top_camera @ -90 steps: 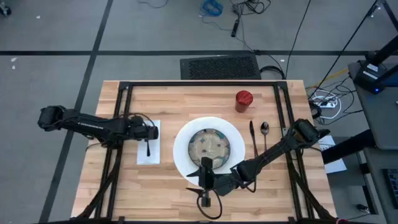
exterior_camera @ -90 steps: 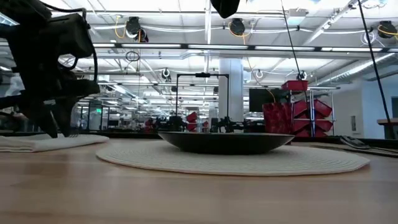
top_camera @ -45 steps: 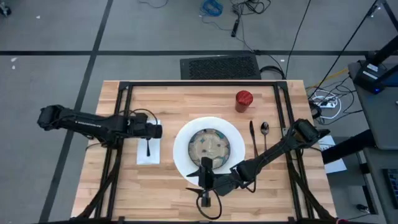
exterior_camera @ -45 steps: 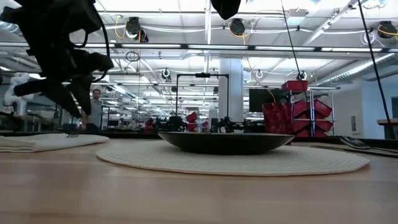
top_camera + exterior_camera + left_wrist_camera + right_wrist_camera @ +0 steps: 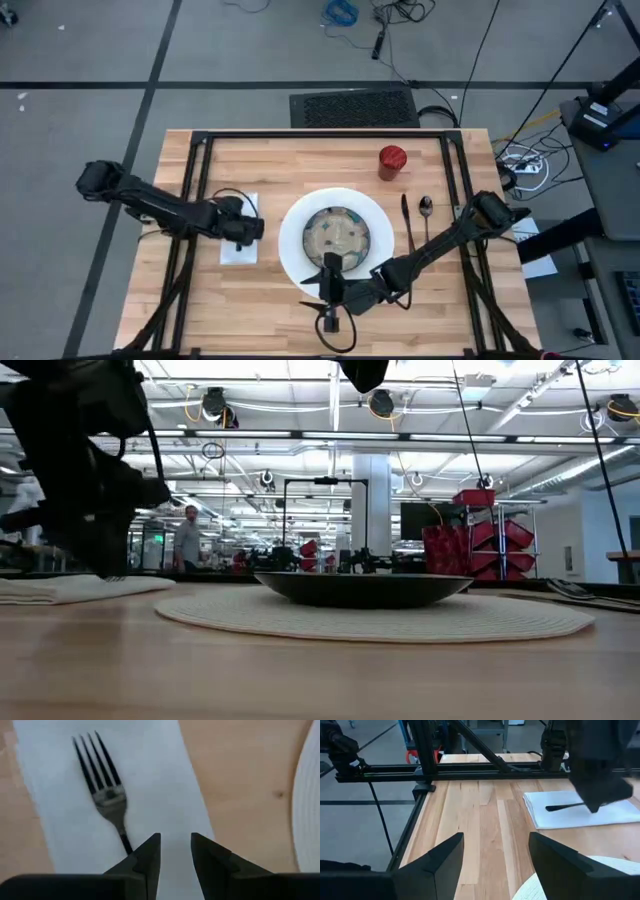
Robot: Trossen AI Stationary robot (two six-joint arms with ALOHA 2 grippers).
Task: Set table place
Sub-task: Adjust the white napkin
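Note:
A white plate with a speckled bowl on it sits mid-table. To its left a white napkin lies flat on the wood, and a dark fork lies flat on the napkin. My left gripper hovers open over the napkin beside the fork's handle, with nothing between its fingers. In the high view my left gripper covers most of the fork. My right gripper stands open near the table's front edge, below the plate. A knife, a spoon and a red cup lie right of the plate.
The black metal frame runs along the table's far, left and right sides. My right arm slants across the near right part of the table. In the low view a person walks in the room far behind.
My left gripper has come up a little from the napkin and shifted toward the table's near edge, and its arm has swung round. The fork and napkin have stayed where they were.

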